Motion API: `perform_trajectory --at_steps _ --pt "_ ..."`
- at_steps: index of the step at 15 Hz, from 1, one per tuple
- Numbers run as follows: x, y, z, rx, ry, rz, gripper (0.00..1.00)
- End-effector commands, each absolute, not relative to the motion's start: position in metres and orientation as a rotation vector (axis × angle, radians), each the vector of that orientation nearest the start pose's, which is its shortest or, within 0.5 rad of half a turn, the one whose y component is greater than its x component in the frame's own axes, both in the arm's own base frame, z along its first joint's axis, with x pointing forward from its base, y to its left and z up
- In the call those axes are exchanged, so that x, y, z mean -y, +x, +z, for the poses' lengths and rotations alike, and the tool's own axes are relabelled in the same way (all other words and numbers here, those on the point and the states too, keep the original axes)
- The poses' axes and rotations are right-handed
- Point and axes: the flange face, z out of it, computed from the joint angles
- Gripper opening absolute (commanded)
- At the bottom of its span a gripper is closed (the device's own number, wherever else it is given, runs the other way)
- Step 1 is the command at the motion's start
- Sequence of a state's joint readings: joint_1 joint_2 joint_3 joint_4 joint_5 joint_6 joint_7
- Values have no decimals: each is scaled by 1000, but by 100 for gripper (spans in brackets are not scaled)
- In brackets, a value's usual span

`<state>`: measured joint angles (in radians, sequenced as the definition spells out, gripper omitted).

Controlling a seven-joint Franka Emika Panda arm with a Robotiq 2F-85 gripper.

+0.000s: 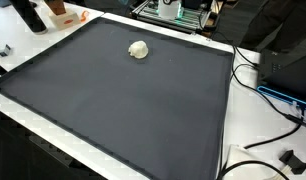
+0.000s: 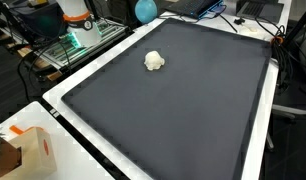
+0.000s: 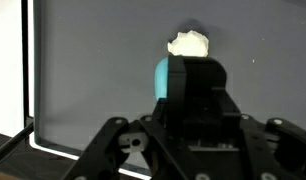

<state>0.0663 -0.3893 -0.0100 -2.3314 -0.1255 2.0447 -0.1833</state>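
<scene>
A small cream crumpled lump (image 1: 139, 49) lies on a dark grey mat (image 1: 123, 110) near the mat's far edge; it shows in both exterior views (image 2: 154, 61). In the wrist view the lump (image 3: 190, 44) lies just beyond my gripper (image 3: 193, 72). The black fingers show as one block with a cyan patch on the side. They hold a blue ball and are apart from the lump. The gripper does not show in either exterior view.
The mat (image 2: 183, 120) covers a white-edged table (image 2: 63, 108). Cables and a black box (image 1: 293, 65) lie at one side. A brown carton (image 2: 33, 150) and an equipment rack (image 1: 173, 12) stand off the mat.
</scene>
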Motion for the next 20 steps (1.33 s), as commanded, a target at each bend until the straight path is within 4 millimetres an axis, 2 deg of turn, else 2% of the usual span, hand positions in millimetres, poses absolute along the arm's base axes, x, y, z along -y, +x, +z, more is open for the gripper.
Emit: perform_trajectory --at_steps 1,5,10,15,20 --pt "-11 441 495 524 -3149 -199 25" --pt "3 440 489 577 -3023 -261 25" --pt "37 437 472 604 -2809 -340 25" --pt "74 433 444 611 -2590 -411 25" --pt "99 435 408 579 -2405 -448 25"
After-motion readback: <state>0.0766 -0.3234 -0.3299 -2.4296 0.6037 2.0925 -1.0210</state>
